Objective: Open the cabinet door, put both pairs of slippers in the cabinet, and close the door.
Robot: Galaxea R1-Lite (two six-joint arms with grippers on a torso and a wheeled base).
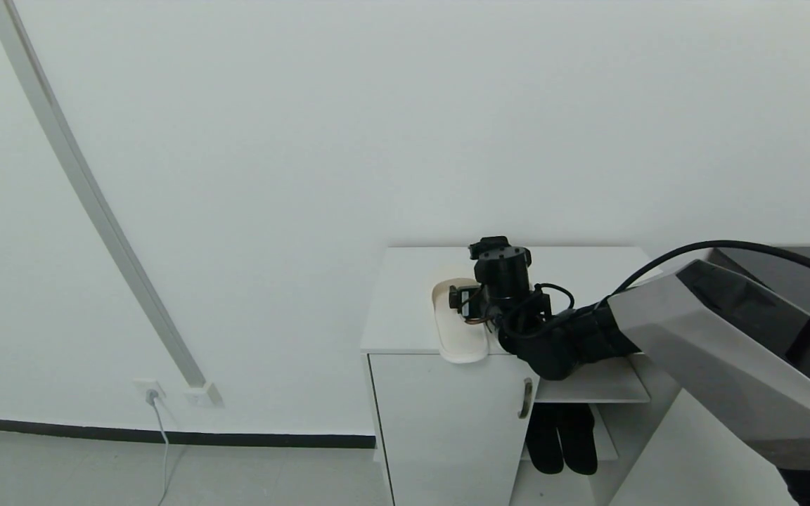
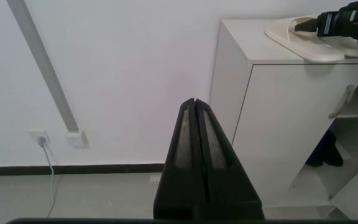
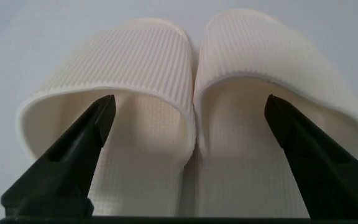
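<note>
Cream slippers [image 3: 148,62] sit on top of the cabinet [image 1: 405,302], side by side and touching. In the head view the right wrist covers most of the pair, leaving one sole visible, its end overhanging the front edge. In the right wrist view the heel ends are cut off by the frame. Right gripper [image 3: 189,106] is at the pair with jaws spread wide, one finger [image 3: 79,143] in the mouth of one slipper and the other in the mouth of its neighbour, so both inner walls lie between them. Can't tell if the pads touch the foam; nothing is clamped. Black slippers [image 1: 561,439] stand on a lower shelf inside the cabinet, partly hidden by the closed door [image 1: 447,422] and its handle [image 1: 526,398]. The right side of the cabinet stands open, and the arm overlaps the upper shelf [image 1: 588,386]. Left gripper [image 2: 195,118] is well apart from the cabinet, jaws pressed together, empty, pointing toward the wall. A wall outlet [image 1: 148,388] with a cable is low on the wall.
</note>
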